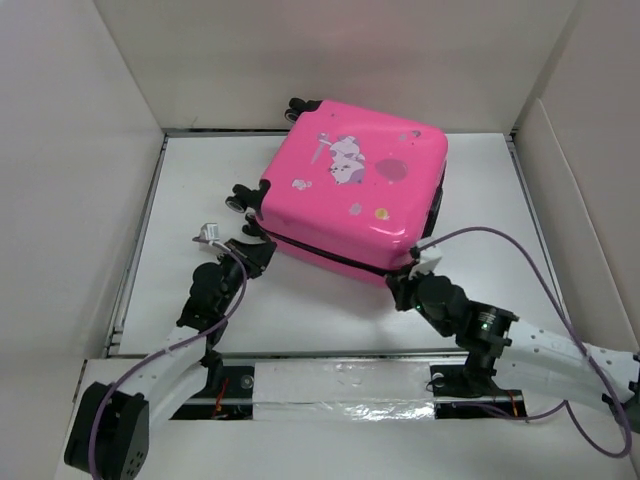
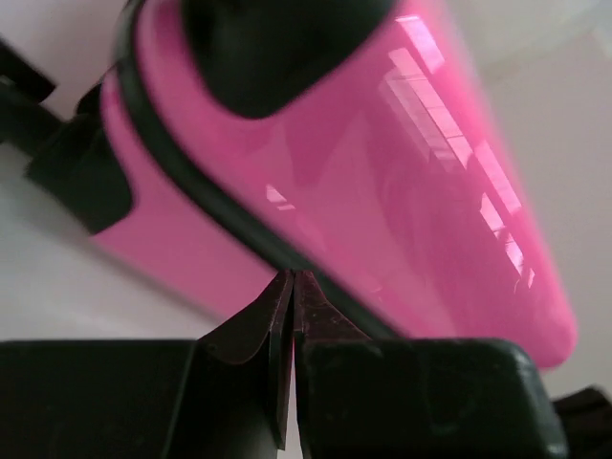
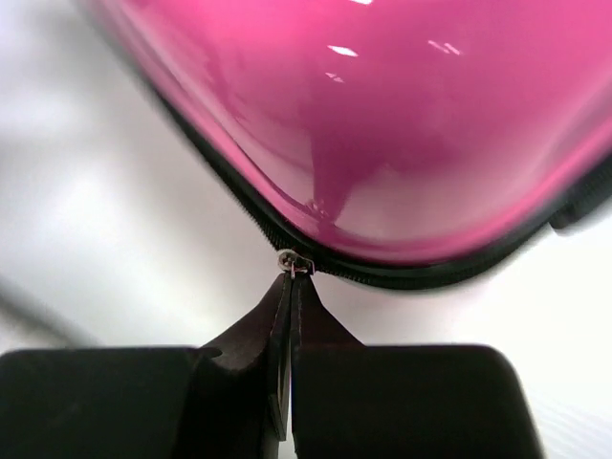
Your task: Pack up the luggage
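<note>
The bright pink luggage lies flat and closed on the white table, print side up, turned at an angle. My left gripper is at its near left corner. The left wrist view shows that gripper shut, its tips pressed against the black zipper trim of the luggage; nothing shows between them. My right gripper is at the near right corner. In the right wrist view it is shut on the pull of the silver zipper slider under the pink shell.
Black wheels stick out at the luggage's left side and far corner. A small white cable connector sits on the left gripper. White walls enclose the table. Purple cables loop over the right arm. Silver tape runs along the near edge.
</note>
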### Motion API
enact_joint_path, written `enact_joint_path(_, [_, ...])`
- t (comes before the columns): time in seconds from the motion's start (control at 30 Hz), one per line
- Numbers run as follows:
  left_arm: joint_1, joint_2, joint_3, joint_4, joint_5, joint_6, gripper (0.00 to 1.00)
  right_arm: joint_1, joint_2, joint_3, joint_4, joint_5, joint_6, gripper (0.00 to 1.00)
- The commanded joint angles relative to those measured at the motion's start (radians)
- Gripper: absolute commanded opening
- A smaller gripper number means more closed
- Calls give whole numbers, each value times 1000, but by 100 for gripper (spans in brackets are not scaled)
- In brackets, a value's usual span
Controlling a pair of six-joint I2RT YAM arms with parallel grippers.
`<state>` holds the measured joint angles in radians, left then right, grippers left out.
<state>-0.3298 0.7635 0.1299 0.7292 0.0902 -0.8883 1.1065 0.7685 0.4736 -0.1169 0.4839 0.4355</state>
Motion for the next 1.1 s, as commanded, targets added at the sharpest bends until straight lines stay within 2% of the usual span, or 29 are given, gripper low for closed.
enact_joint_path(0.0, [-41,88,28,71,120,-12,0,-46,-168,42,139,124,-27,0])
enact_joint_path(0.1, [-147,152,89,87,50,17,0,-59,-181,17,120,93,-17,0])
enact_joint_path(0.17, [-195,158,134,76,2,25,0,-41,-114,-9,126,71,34,0])
enact_joint_path(0.23, [-195,148,175,46,-45,51,0,-10,-66,-36,183,90,98,0])
enact_joint_path(0.27, [-195,120,195,-38,-73,64,0,27,-45,-58,201,113,115,0])
enact_joint_path(0.3, [-195,105,212,-83,-114,77,25,39,-11,-65,218,161,129,0])
enact_joint_path(0.33, [-195,91,246,-133,-191,81,43,39,3,-67,220,191,140,0])
enact_joint_path(0.37, [-186,65,257,-214,-214,69,55,39,11,-67,218,200,141,0])
enact_joint_path(0.4, [-149,51,260,-230,-224,55,74,39,11,-67,217,217,138,0])
enact_joint_path(0.5, [-65,25,235,-206,-202,-4,87,39,-6,-67,220,222,92,0])
enact_joint_path(0.87, [126,230,327,-120,-130,-84,84,39,-50,-78,187,136,45,0])
enact_joint_path(1.07, [163,338,385,-45,-109,-97,83,39,-83,-107,203,102,22,0])
